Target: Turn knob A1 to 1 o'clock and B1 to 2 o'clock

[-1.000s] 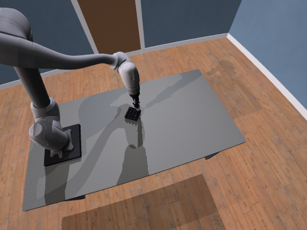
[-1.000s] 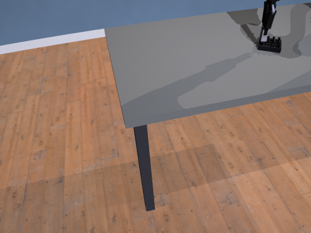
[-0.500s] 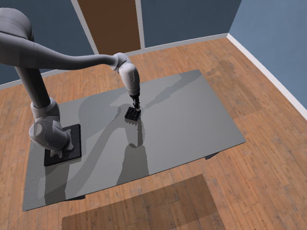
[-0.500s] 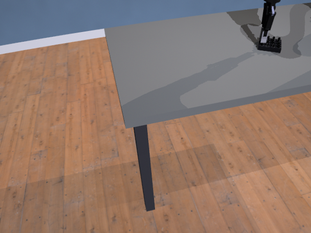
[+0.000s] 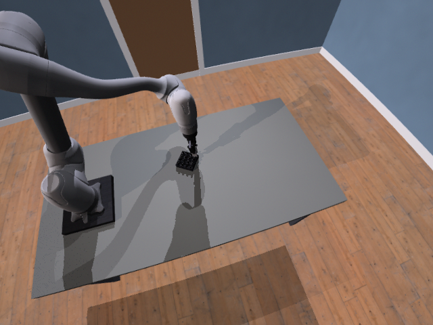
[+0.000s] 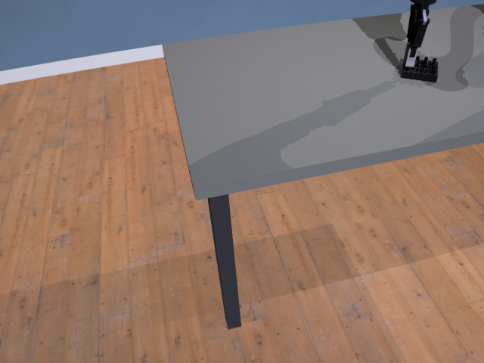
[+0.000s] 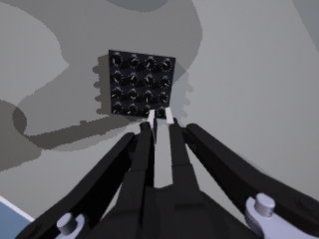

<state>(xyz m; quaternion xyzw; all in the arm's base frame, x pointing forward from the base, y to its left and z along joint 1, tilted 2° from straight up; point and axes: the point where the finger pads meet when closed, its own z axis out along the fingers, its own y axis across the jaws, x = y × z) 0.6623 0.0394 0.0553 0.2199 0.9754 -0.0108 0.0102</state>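
Standing on worktop: the arm's base plate (image 5: pixel 88 206) is sitting near the left edge of the grey worktop (image 5: pixel 272 168), with the arm reaching right and far over it.
Knob box: the black knob box (image 5: pixel 187 160) is resting on the worktop a little left of its middle, lying in the arm's shadow; in the exterior view it (image 6: pixel 420 70) is showing near the far right corner of the picture.
Knobs: sixteen knobs are standing in four rows on the box (image 7: pixel 142 84); their white lines are too small to read, so no pointing can be told.
End effector: the end effector (image 7: pixel 160 116) is hanging tip-down over the near right corner of the box as the wrist view shows it, with its pale fingertips drawn close together, a narrow slit between them; whether they are gripping a knob I cannot tell.
Contact: in the exterior view the end effector (image 6: pixel 410 62) is standing at the box's left edge.
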